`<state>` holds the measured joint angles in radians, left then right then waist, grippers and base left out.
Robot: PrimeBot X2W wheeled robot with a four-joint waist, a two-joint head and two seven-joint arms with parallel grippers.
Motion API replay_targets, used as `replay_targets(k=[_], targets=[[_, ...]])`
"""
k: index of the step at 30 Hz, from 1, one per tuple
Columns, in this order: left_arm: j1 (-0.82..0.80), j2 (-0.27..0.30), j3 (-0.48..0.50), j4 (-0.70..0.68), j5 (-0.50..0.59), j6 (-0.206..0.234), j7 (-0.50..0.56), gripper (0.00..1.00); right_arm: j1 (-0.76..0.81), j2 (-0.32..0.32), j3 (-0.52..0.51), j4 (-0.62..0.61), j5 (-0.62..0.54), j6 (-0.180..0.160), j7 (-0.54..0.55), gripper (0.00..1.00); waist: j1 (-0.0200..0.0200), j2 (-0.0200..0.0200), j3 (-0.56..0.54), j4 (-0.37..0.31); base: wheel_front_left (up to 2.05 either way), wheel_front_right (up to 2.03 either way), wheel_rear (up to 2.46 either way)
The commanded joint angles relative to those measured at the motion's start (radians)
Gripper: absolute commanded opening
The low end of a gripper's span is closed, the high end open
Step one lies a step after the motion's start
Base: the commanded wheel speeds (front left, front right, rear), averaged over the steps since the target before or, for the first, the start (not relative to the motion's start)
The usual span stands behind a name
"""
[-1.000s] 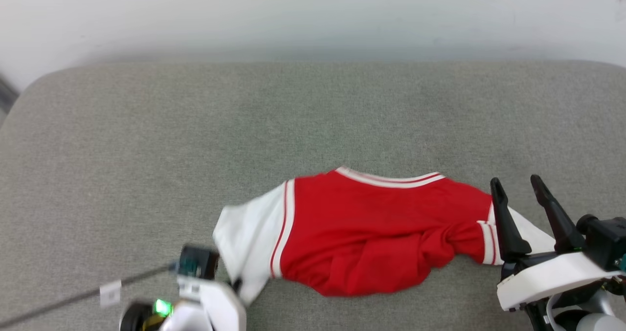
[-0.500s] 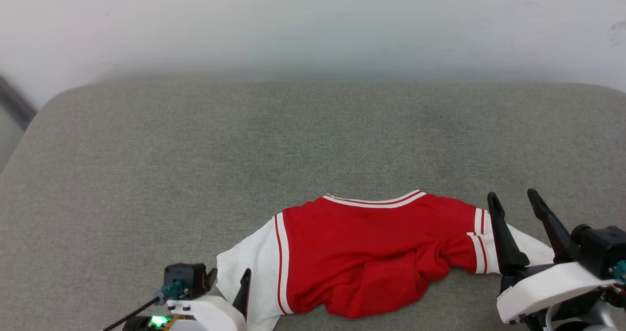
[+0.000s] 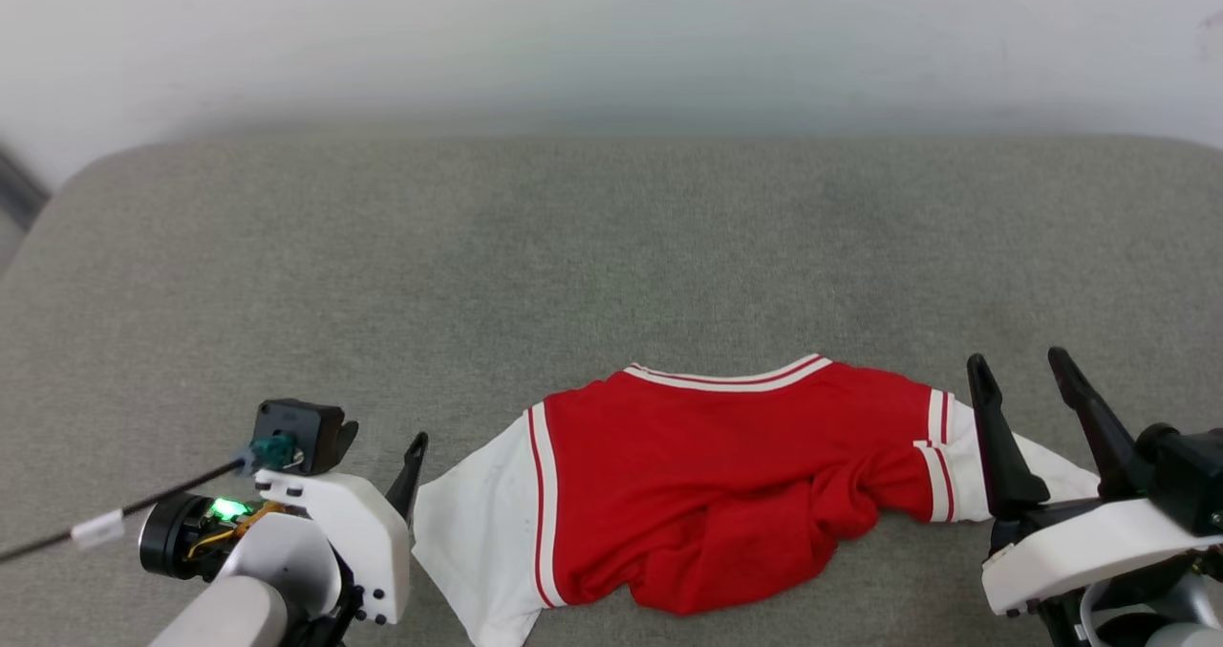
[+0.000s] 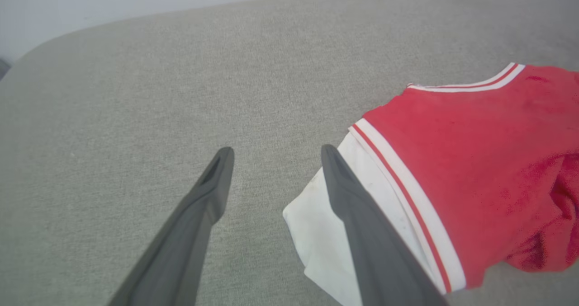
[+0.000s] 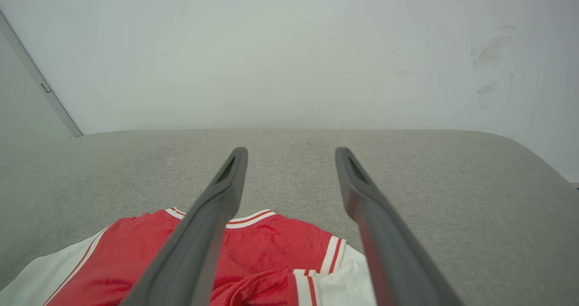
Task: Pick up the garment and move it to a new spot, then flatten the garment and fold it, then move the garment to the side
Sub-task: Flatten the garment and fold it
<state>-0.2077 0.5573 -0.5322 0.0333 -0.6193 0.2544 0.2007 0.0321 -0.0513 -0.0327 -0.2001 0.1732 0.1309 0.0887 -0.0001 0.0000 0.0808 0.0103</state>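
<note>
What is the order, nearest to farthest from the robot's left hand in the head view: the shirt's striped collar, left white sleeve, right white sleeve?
1. Left white sleeve, right beside the left hand.
2. Striped collar, at the shirt's far edge, middle.
3. Right white sleeve, by the right hand.

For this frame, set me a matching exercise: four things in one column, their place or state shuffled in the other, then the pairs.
1. left gripper
2. right gripper
3. garment
4. grey cushion

A. bears the garment
B. open, by the spread white sleeve
C. red body rumpled along its near edge
D. open, by the twisted sleeve

Pairs: 1-B, 2-D, 3-C, 4-A
</note>
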Motion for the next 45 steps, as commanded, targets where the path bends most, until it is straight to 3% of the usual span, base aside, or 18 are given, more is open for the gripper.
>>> replay_targets(k=[1, 5, 14, 15, 16, 18, 19, 27, 33, 40, 45], targets=[[-0.028, 0.022, -0.014, 0.010, -0.018, -0.031, 0.061, 1.00, -0.021, 0.002, -0.002, -0.009, -0.009, 0.000, -0.005, 1.00, 0.0001, 0.0000, 0.043, -0.014, 0.00, 0.00, 0.00], [-0.067, 0.056, -0.046, 0.039, -0.056, -0.095, 0.190, 1.00, -0.042, 0.002, -0.007, -0.005, -0.010, 0.000, -0.009, 1.00, 0.0001, 0.0000, 0.093, -0.032, 0.00, 0.00, 0.00], [-0.077, 0.069, -0.121, 0.123, -0.143, -0.179, 0.408, 1.00, -0.071, 0.002, -0.007, 0.021, -0.001, 0.000, -0.031, 1.00, 0.0001, 0.0000, 0.144, -0.065, 0.00, 0.00, 0.00], [-0.071, 0.066, -0.130, 0.135, -0.150, -0.186, 0.428, 0.78, -0.073, 0.002, -0.008, 0.023, -0.002, 0.000, -0.033, 1.00, 0.0001, 0.0000, 0.145, -0.067, 0.00, 0.00, 0.00], [-0.071, 0.066, -0.130, 0.135, -0.150, -0.186, 0.428, 0.78, -0.073, 0.002, -0.008, 0.023, -0.002, 0.000, -0.033, 1.00, 0.0001, 0.0000, 0.145, -0.067, 0.00, 0.00, 0.00], [-0.071, 0.053, -0.140, 0.151, -0.162, -0.188, 0.448, 0.04, -0.074, 0.002, -0.010, 0.027, -0.004, 0.000, -0.035, 1.00, 0.0001, 0.0000, 0.144, -0.070, 0.00, 0.00, 0.00], [-0.071, 0.047, -0.143, 0.157, -0.164, -0.187, 0.448, 0.00, -0.075, 0.002, -0.011, 0.029, -0.005, 0.000, -0.035, 1.00, 0.0001, 0.0000, 0.143, -0.072, 0.00, 0.00, 0.00], [-0.069, 0.011, -0.074, 0.161, -0.148, -0.145, 0.273, 0.00, -0.055, 0.002, -0.030, 0.047, 0.005, 0.000, -0.013, 1.00, 0.0001, 0.0000, 0.099, -0.064, 0.00, 0.00, 0.00], [-0.039, 0.005, -0.012, 0.115, -0.126, -0.090, 0.120, 0.00, -0.042, -0.004, -0.100, 0.090, 0.044, 0.000, 0.090, 1.00, 0.0001, 0.0000, 0.061, -0.044, 0.00, 0.00, 0.00], [-0.023, -0.004, 0.010, 0.006, -0.074, -0.017, 0.030, 0.00, -0.059, -0.072, -0.262, 0.238, 0.118, 0.000, 0.385, 1.00, 0.0001, 0.0000, 0.050, -0.019, 0.00, 0.00, 0.00], [-0.028, 0.000, 0.007, -0.063, -0.052, 0.009, 0.026, 0.00, -0.122, -0.108, -0.305, 0.315, 0.154, 0.000, 0.590, 1.00, 0.0001, 0.0000, 0.073, -0.010, 0.00, 0.00, 0.00]])
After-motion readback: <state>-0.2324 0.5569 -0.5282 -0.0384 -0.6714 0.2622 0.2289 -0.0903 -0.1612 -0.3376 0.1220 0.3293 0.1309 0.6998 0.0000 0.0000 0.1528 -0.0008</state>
